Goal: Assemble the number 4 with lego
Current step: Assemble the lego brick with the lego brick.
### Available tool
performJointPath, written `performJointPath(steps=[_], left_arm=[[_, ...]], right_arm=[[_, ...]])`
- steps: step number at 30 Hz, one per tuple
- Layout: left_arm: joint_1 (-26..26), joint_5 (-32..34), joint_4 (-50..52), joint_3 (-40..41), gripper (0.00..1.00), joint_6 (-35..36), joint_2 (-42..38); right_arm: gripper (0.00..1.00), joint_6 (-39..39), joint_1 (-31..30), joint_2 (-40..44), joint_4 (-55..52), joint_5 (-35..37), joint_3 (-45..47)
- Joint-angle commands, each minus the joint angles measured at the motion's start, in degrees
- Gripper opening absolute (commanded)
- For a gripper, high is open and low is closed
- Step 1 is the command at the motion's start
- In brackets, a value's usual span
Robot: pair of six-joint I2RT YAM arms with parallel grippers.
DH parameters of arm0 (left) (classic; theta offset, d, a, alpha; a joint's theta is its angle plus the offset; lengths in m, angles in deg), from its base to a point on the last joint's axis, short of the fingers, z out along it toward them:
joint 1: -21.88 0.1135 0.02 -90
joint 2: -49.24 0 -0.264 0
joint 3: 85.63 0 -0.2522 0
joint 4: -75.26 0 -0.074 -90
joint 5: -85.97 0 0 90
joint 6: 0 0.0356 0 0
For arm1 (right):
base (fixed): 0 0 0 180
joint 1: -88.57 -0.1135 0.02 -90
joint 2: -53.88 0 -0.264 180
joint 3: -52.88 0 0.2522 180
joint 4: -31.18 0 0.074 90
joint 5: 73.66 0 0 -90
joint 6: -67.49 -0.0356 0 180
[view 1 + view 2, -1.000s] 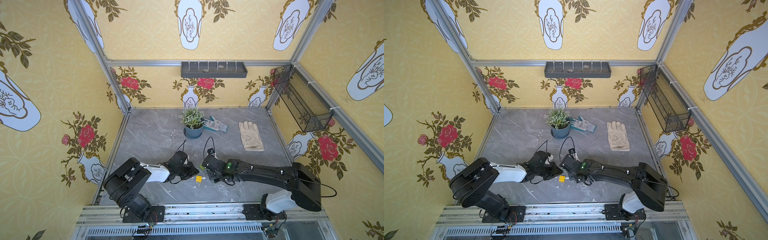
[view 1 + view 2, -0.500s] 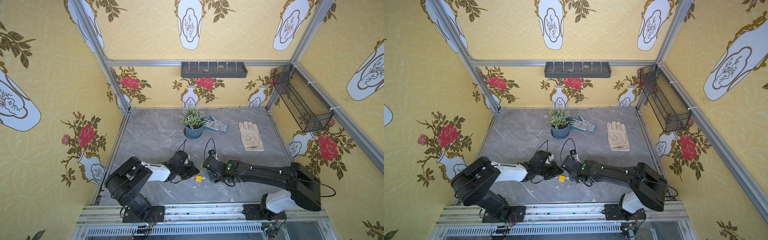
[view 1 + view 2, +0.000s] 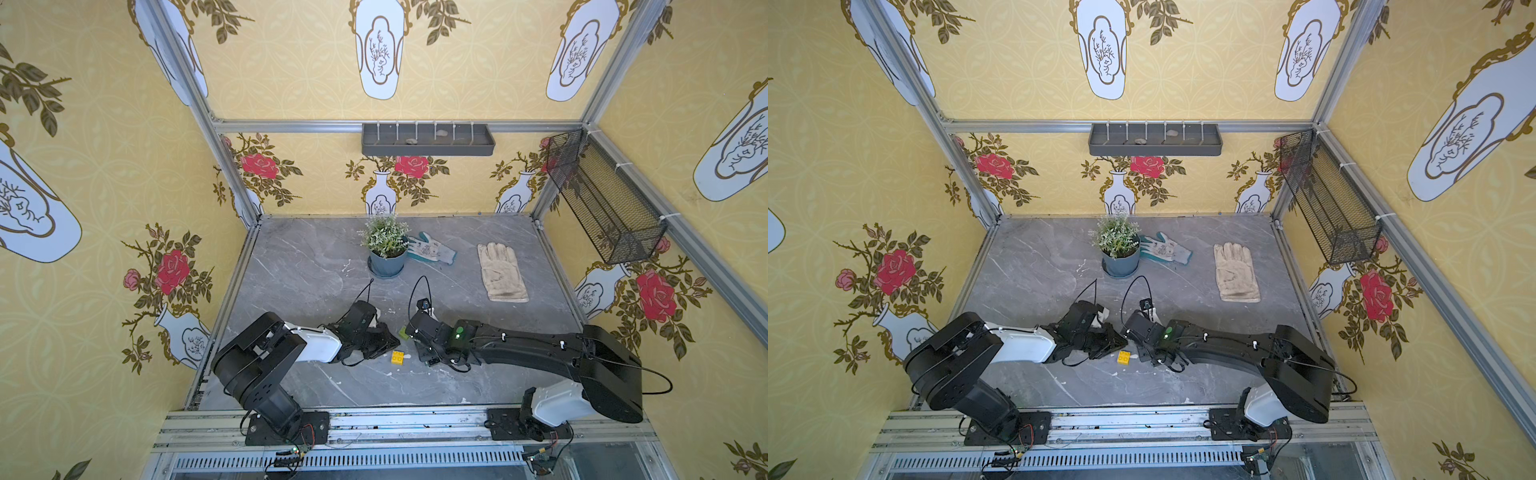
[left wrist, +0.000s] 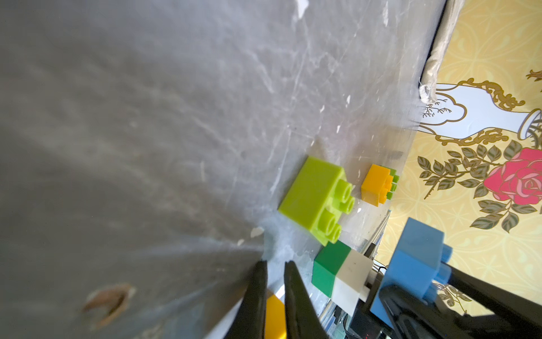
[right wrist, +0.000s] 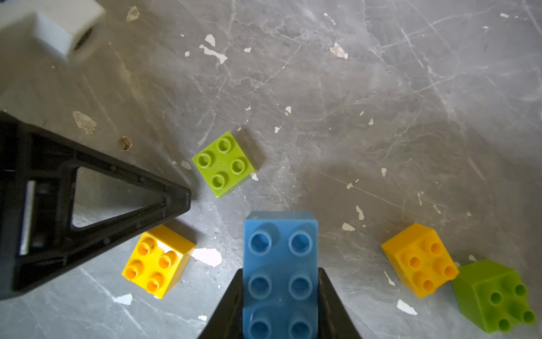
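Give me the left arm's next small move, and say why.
Probably open the left gripper and set its jaws around the loose yellow brick. The jaws are shut right at that brick, so they cannot lift it as they stand. The right gripper is busy holding the blue brick, and the lime brick lies loose nearby, likely to be joined with it.

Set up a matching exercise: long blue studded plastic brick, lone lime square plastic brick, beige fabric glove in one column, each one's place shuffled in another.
1. long blue studded plastic brick
2. lone lime square plastic brick
3. beige fabric glove

A. studs up on the grey marbled table
B. lying flat, far from every brick
C. clamped in the right tool

Pairs: 1-C, 2-A, 3-B
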Motion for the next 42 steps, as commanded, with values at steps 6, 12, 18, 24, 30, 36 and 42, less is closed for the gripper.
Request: performJointPath(steps=[6, 12, 18, 24, 30, 36, 42], left_arm=[[0.01, 2.69, 6.97, 0.94, 0.17, 0.19, 1.06], [0.01, 2.56, 6.74, 0.98, 0.16, 0.09, 1.15], [-0.04, 2.60, 6.49, 1.20, 0.16, 0.02, 1.32], [0.01, 2.60, 6.51, 1.07, 0.16, -0.02, 1.50], [0.01, 2.52, 6.41, 1.03, 0.16, 0.01, 1.85], [0.01, 2.42, 6.27, 1.05, 0.16, 0.02, 1.96], [0.01, 2.34, 6.22, 1.02, 0.16, 0.01, 2.09]], right_arm=[[0.01, -1.00, -0.09, -0.28, 1.71, -0.76, 0.52], [0.00, -0.92, -0.42, -1.32, 1.62, -0.58, 0.65], [0.00, -1.82, -0.87, -1.07, 1.83, -0.23, 1.53], [0.00, -2.17, -1.26, -0.63, 1.03, 0.46, 1.29], [0.00, -3.43, -1.45, 0.88, 0.42, 1.20, 1.26], [0.00, -2.62, -1.40, 0.91, 0.37, 1.69, -0.09], [0.00, -2.60, -1.40, 0.65, -0.06, 1.69, 0.34]])
